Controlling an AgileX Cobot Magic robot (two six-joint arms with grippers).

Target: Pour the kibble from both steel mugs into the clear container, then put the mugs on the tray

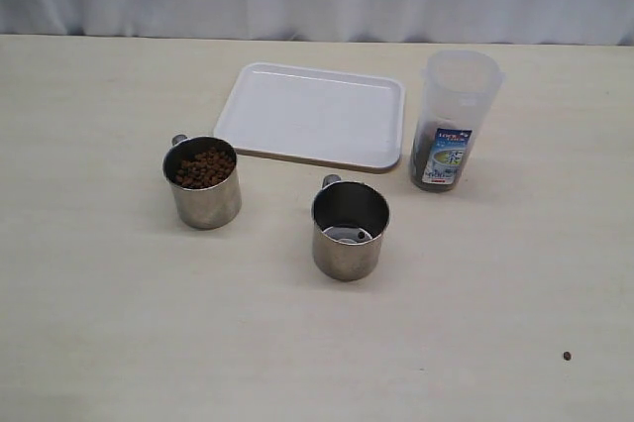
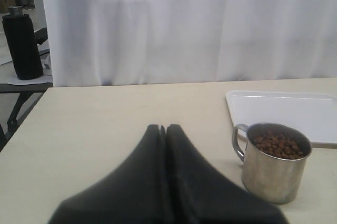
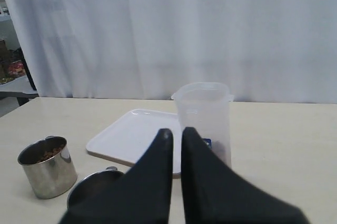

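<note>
**One mug full, one empty, both off the tray**

A stray pellet lies nearest on the desk. Next stands the empty steel mug. Left of it, the full steel mug holds kibble. Farthest back, the tray lies bare, and beside it the clear container has kibble low inside. The left fingers and right fingers are pressed together, holding nothing.

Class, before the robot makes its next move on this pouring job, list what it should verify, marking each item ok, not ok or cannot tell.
1. The full mug upright, kibble inside: ok.
2. The clear container upright: ok; its top open: cannot tell.
3. The tray free for the mugs: ok.
4. The left gripper open to grasp: not ok, shut.
5. The right gripper open to grasp: not ok, shut.
6. Nothing spilled: not ok, a stray pellet lies on the table.
</note>
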